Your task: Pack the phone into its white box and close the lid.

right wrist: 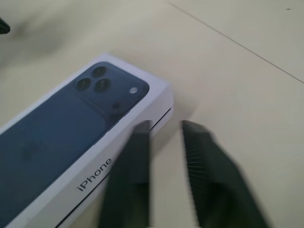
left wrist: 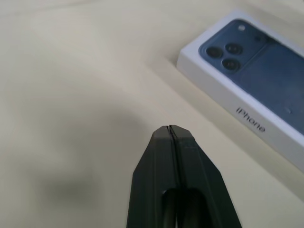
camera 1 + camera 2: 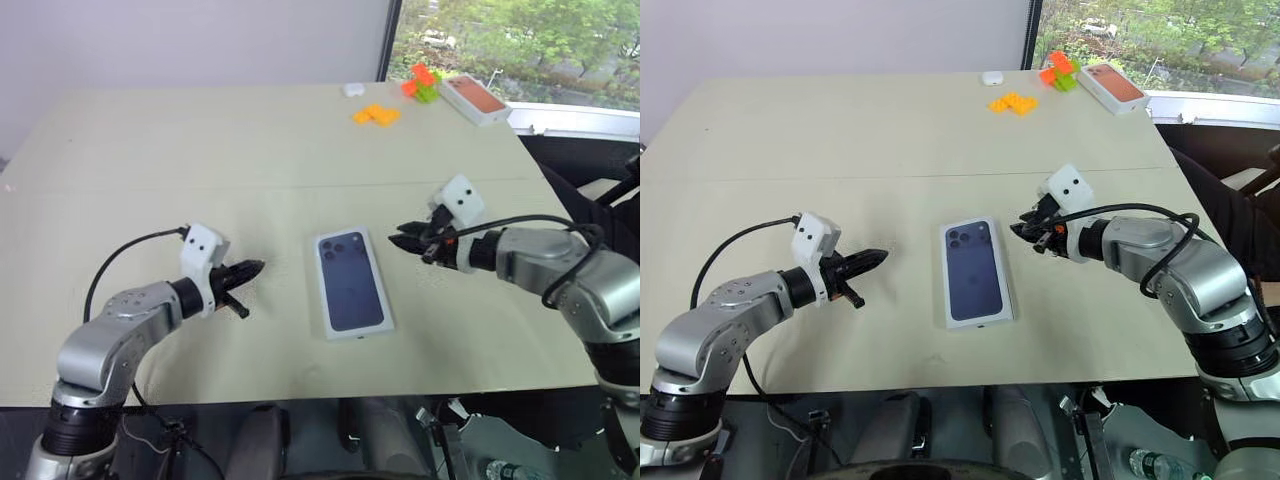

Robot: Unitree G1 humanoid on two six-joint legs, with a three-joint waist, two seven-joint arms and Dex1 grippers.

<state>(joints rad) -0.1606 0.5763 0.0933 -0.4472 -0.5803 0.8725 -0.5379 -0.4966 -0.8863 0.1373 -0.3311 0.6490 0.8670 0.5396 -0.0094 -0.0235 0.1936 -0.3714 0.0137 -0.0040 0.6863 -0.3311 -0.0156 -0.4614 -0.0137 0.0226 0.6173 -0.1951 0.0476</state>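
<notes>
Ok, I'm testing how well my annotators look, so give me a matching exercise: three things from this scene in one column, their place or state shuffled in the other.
Things:
1. lid
2. left gripper
3. salmon-topped box

Place or state:
a. shut, holding nothing
b. far right corner
c. centre, phone print facing up

Pairs: 1-c, 2-a, 3-b

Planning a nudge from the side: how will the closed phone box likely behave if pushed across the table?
The closed box lies flat and low on the table, so it should slide, not tip. Its printed top looks smooth, so probably slippery to pinch. Crisp card walls suggest it is stiff.
</notes>
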